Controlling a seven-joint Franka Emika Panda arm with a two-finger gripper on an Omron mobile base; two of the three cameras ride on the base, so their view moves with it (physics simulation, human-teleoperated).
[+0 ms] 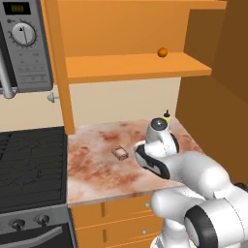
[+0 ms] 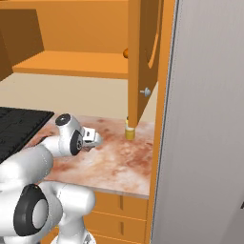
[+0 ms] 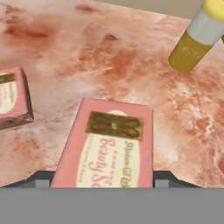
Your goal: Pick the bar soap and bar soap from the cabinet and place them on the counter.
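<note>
Left base view: mottled counter (image 1: 97,169) under the orange cabinet (image 1: 131,65); one bar soap (image 1: 119,153) lay just left of the arm. Right base view: gripper (image 2: 95,139) low over the counter. Hand view: second bar soap (image 3: 109,146), reading "Beauty", sat between the spread fingers; grip unclear.

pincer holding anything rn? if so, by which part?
Looks like yes: the pincer has a bar soap between its fingertips, gripped across its long sides near one end, low over the counter. The second bar soap lies free.
</note>
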